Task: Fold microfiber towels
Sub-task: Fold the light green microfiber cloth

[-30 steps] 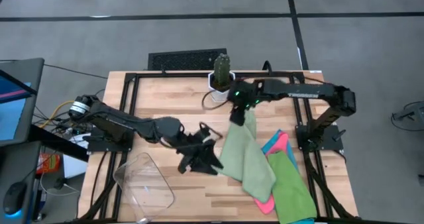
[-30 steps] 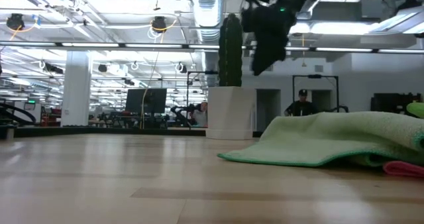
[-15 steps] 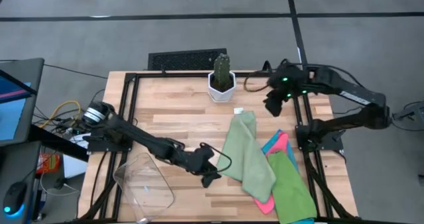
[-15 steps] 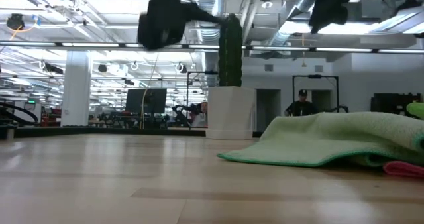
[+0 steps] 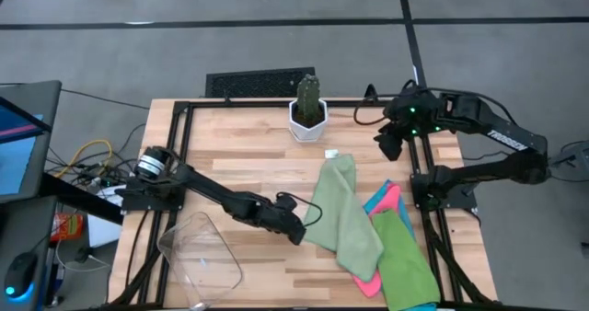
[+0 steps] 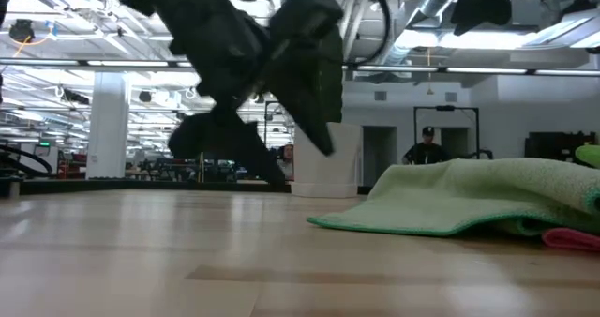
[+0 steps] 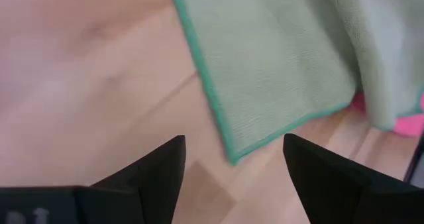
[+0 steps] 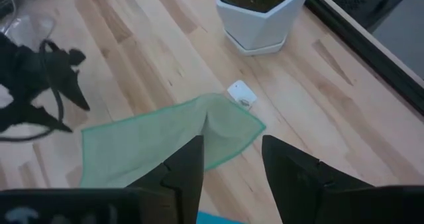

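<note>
A light green microfiber towel (image 5: 342,214) lies spread on a pile of hot pink (image 5: 390,199), sky blue and green towels (image 5: 407,260) at the table's near right. Its far end (image 8: 225,121) rests on the wood. My left gripper (image 5: 296,230) hangs low over the table, slanting down, at this towel's near left corner (image 7: 232,156). It is open (image 7: 232,184), one finger on either side of the corner, apart from the cloth. My right gripper (image 5: 386,147) is raised over the far right of the table and open (image 8: 232,177), holding nothing.
A potted cactus in a white pot (image 5: 308,109) stands at the far middle, with a small white tag (image 5: 331,154) on the wood near it. A clear plastic bin (image 5: 201,251) sits at the near left. Bare wood lies between the bin and the towels.
My left gripper has come down close to the table and tipped downward, moving right toward the light green towel's near left corner. My right gripper has left the towel's far end, rising and drawing back toward the table's far right corner. The towels have stayed in place.
</note>
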Tool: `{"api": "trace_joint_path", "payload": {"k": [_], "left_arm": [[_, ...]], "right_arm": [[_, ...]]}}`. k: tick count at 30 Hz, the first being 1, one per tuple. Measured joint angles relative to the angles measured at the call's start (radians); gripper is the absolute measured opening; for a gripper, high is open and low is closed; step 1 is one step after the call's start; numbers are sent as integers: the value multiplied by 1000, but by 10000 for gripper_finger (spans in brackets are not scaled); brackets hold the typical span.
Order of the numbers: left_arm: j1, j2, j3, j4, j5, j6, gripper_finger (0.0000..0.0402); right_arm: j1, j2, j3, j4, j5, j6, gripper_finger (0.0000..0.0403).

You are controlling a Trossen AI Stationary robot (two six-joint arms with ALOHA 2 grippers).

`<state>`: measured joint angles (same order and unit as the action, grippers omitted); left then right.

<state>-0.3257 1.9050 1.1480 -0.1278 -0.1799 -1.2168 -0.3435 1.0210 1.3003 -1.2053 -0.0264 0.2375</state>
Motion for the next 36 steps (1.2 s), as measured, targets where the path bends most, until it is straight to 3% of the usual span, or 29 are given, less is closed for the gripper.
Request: {"api": "trace_joint_path", "payload": {"k": [3,11,16,27,36], "left_arm": [[-11,47,43,48,15,1,250],[-28,157,163,-78,3,16,249],[-36,160,177,-116,-58,-9,247],[-37,187,179,-134,-54,-38,130],[-31,191,179,-124,-15,-15,103]], "right_arm": [[0,0,0,1,0,0,178],[0,0,0,-6,0,0,176],[0,0,0,-7,0,0,176],[0,0,0,-8,1,-1,175],[0,0,0,-11,1,-10,173]]}}
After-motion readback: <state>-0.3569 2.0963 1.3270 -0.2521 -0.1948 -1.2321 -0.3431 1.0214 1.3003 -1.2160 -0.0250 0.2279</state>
